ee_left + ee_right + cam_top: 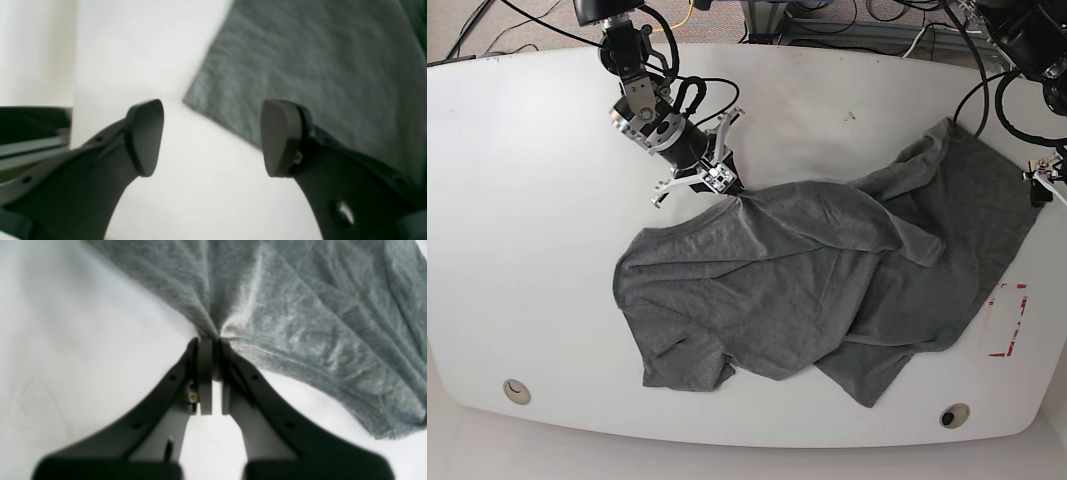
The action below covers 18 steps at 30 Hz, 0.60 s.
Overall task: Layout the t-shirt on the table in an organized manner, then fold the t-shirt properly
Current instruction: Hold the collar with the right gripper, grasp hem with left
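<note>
The heather-grey t-shirt lies crumpled across the middle and right of the white table, one end reaching the far right corner. My right gripper is shut on the t-shirt's upper edge. In the right wrist view the cloth bunches into the closed right gripper above the table. My left gripper is open and holds nothing; it hovers over bare table beside a flat corner of the t-shirt.
A red dashed rectangle mark sits near the table's right edge. Two round holes lie along the front edge. Cables and the left arm crowd the far right corner. A dark object shows past the table edge.
</note>
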Each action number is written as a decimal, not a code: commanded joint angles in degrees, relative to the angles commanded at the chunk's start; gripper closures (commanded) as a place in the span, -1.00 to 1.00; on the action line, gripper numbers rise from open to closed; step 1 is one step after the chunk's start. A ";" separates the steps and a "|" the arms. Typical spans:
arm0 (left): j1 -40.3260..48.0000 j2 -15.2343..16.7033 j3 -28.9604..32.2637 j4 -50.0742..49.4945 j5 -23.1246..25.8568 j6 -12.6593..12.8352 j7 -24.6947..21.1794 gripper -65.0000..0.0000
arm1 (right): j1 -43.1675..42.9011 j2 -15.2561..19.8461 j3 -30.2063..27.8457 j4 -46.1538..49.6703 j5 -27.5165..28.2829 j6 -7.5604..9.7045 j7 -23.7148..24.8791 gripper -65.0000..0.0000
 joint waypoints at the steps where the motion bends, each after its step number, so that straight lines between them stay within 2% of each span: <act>1: -0.09 -0.26 0.26 -1.58 -0.09 0.00 -0.70 -0.32 | -0.09 0.00 0.00 0.18 0.00 0.00 0.00 1.00; 6: -2.29 -1.49 1.76 -8.00 -0.09 -0.09 -4.92 -0.34 | -2.02 0.00 0.00 1.67 0.00 0.00 0.00 1.00; 12: -3.34 -2.55 1.93 -13.27 -0.26 0.26 -7.74 -0.66 | -2.90 0.00 -0.09 2.37 0.00 0.00 0.00 1.00; 18: -5.80 -3.08 1.85 -16.70 -0.09 0.62 -8.70 -0.67 | -3.16 0.00 -0.09 2.37 0.00 0.00 0.00 1.00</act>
